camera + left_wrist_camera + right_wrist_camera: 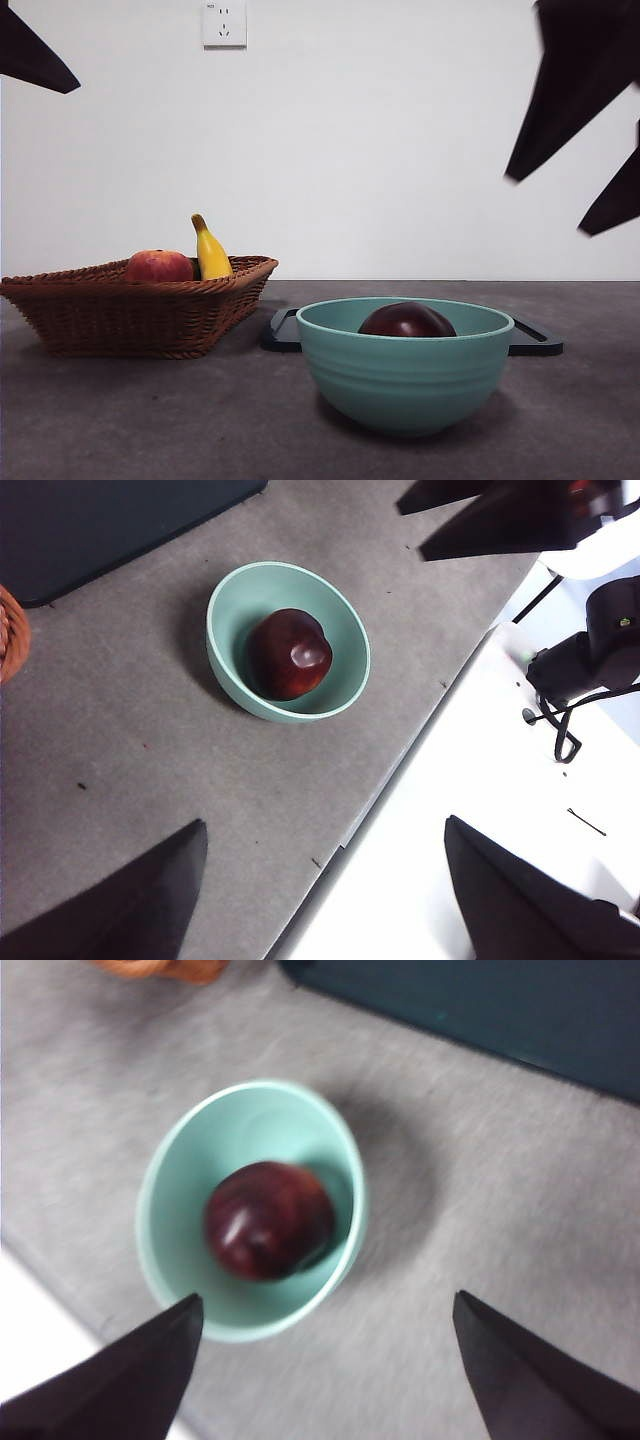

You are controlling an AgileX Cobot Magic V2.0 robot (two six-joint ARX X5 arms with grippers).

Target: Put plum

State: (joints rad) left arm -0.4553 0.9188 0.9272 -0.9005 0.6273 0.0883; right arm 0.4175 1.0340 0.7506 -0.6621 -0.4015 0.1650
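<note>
Plum point(407, 321), dark and glossy, is seen resting inside a teal bowl point(405, 385) on the grey table point(150, 420). The right gripper point(320, 1360) is held above the bowl with jaws spread and empty; the left gripper point(320, 890) is likewise spread. A peach point(158, 266) and banana point(209, 250) are kept in a wicker basket point(130, 315) nearby.

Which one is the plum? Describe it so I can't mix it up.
Find the teal bowl standing in front of the dark tray, right of the wicker basket. The plum lies inside it: dark maroon, glossy, unlike the red-orange fruit and yellow banana in the basket.
</note>
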